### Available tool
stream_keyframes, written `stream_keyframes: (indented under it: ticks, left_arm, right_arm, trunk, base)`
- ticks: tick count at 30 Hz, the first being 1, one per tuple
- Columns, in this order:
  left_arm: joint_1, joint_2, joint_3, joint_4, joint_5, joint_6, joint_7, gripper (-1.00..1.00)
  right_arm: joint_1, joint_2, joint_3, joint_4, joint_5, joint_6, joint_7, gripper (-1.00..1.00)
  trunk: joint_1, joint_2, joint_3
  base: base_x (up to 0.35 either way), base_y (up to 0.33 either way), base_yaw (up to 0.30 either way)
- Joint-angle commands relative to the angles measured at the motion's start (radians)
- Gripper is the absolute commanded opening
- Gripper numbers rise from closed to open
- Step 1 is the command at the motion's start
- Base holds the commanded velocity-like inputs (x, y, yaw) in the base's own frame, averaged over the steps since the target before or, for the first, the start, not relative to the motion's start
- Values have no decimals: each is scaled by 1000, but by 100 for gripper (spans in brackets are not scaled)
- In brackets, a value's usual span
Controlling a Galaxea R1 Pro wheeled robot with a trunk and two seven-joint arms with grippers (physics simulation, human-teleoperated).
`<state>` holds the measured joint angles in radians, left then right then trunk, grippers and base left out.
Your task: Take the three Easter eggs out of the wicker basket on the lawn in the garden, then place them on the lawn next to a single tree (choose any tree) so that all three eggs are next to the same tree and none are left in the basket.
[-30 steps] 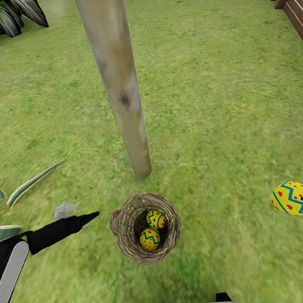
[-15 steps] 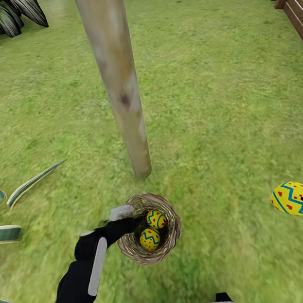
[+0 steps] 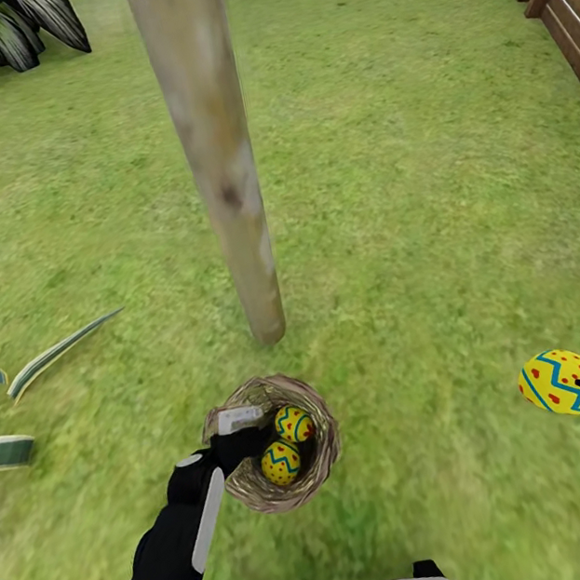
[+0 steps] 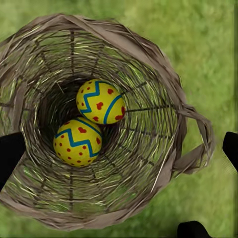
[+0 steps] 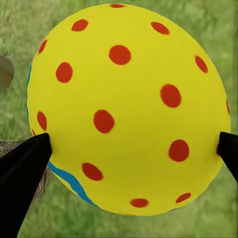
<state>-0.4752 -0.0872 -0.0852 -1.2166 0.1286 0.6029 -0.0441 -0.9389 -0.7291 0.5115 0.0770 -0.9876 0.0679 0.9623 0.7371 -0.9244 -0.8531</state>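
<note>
on the lawn (image 3: 420,164) below the tree (image 3: 218,170), the left gripper (image 4: 119,148) hangs spread over the wicker basket (image 3: 324,449), two eggs (image 4: 100,101) inside; the right gripper (image 5: 130,144) clasps a third egg (image 3: 560,382). next: descend, pinch one.

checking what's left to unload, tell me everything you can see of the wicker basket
The wicker basket is small, round and brown, woven with open-weave walls that let the grass show through, a thicker braided rim and a small loop handle on one side. It sits upright on the lawn, close to the foot of the tree but apart from it. Two Easter eggs lie touching at its bottom. The left gripper hangs above its opening, jaws open to either side.
</note>
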Motion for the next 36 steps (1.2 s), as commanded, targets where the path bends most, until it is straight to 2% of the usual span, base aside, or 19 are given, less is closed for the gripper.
stream_keyframes:
  ticks: [1, 9, 18, 22, 23, 24, 25, 27, 28, 30, 33, 34, 36]
  left_arm:
    - [0, 0, 1, 12, 7, 5, 1, 100]
    - [0, 0, 1, 40, 6, -39, 0, 100]
    - [0, 0, 1, 40, 7, -41, 0, 100]
    - [-3, 0, 4, 39, 3, -32, 6, 100]
    - [-18, 0, 5, 37, -1, -25, 9, 100]
    - [-69, 2, 5, 39, -11, 20, 12, 100]
    - [-124, 3, 5, 52, -19, 95, 18, 100]
    - [-170, -6, 3, 120, -24, 150, 35, 100]
    - [-176, -19, 3, 165, -25, 151, 42, 100]
    - [-186, -30, 2, 243, -27, 133, 53, 100]
    - [-194, -31, -3, 286, -28, 109, 66, 100]
    - [-195, -29, -15, 291, -27, 33, 67, 100]
    - [-195, -28, -20, 294, -26, -21, 71, 100]
  right_arm:
    - [-2, 0, 7, 3, -10, 7, 6, -100]
    - [-1, 0, 7, 3, -9, 7, 6, -100]
    - [-1, 0, 7, 3, -9, 7, 4, -100]
    - [-1, 0, 7, 3, -9, 7, 5, -100]
    - [-1, 0, 7, 3, -9, 7, 5, -100]
    - [-1, 0, 7, 3, -9, 7, 5, -100]
    - [-1, 0, 7, 3, -9, 7, 5, -100]
    - [-1, 0, 7, 3, -9, 7, 6, -100]
    - [-2, 0, 7, 3, -9, 7, 6, -100]
    - [-1, 0, 7, 3, -9, 7, 6, -100]
    - [-1, 0, 7, 3, -9, 7, 6, -100]
    - [-1, 0, 7, 3, -9, 7, 6, -100]
    - [-1, 0, 7, 3, -9, 7, 6, -100]
  trunk:
    - [0, -1, -1]
    - [0, -1, -1]
    - [0, -1, -1]
    - [0, -1, -1]
    - [0, -1, -1]
    - [0, -1, -1]
    - [0, -1, -1]
    - [0, -1, -1]
    - [0, -1, -1]
    - [0, -1, -1]
    - [0, -1, -1]
    - [0, -1, -1]
    - [0, -1, -1]
  base:
    - [133, -256, 0]
    - [106, -238, 20]
    - [3, -11, 276]
    - [0, 0, 79]
    - [0, 0, 8]
    - [0, 0, 3]
    - [0, 0, 1]
    - [0, 0, 0]
    - [0, 0, 0]
    - [0, 0, 0]
    - [0, 0, 0]
    - [0, 0, 0]
    - [0, 0, 0]
